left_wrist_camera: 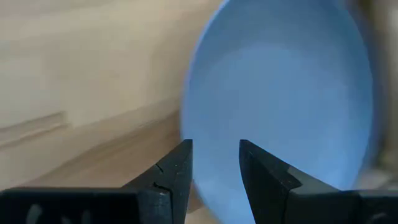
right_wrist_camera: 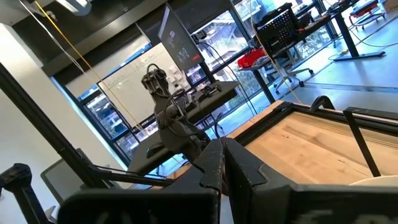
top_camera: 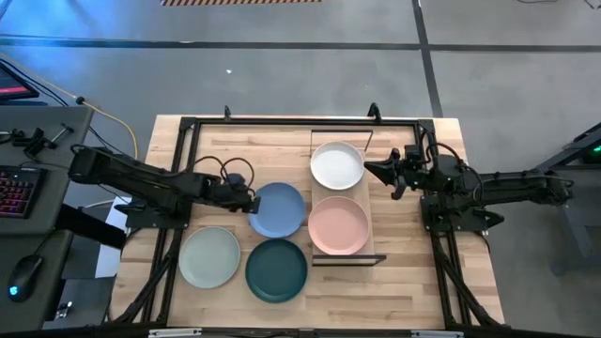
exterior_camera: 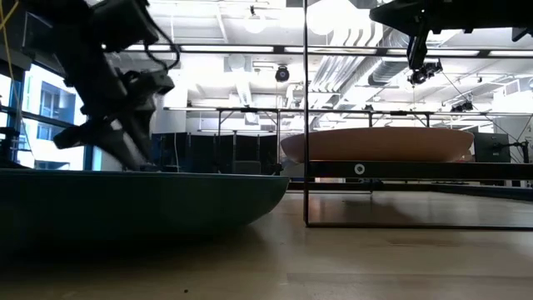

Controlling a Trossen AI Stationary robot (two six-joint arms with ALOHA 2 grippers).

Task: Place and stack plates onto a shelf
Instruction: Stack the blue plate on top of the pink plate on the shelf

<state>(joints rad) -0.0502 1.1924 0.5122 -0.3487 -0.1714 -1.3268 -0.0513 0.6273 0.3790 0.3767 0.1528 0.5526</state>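
Observation:
The shelf (top_camera: 365, 193) lies right of the table's middle, with a white plate (top_camera: 336, 164) at its far end and a pink plate (top_camera: 338, 225) at its near end. A blue plate (top_camera: 280, 210), a pale green plate (top_camera: 210, 256) and a dark teal plate (top_camera: 277, 269) rest flat on the tabletop; a second pale green plate does not show. My left gripper (top_camera: 252, 202) is open at the blue plate's left rim (left_wrist_camera: 193, 149); one finger is outside the rim and one is over the plate. My right gripper (top_camera: 378, 172) is shut and empty, raised just right of the white plate. My left gripper comes at the blue plate's left rim (left_wrist_camera: 189, 134) low and pointing steeply down from the table's left, its fingers (left_wrist_camera: 177, 171) standing on either side of the rim. I cannot tell whether they touch the plate. The plate lies flat on the table.
The shelf's thin black frame ends stand up at its far end (top_camera: 343, 131) and near end (top_camera: 347, 261). A black metal frame (top_camera: 282, 122) runs round the tabletop. In the low view the teal plate (exterior_camera: 141, 200) fills the foreground and the pink plate (exterior_camera: 379, 143) sits on the shelf.

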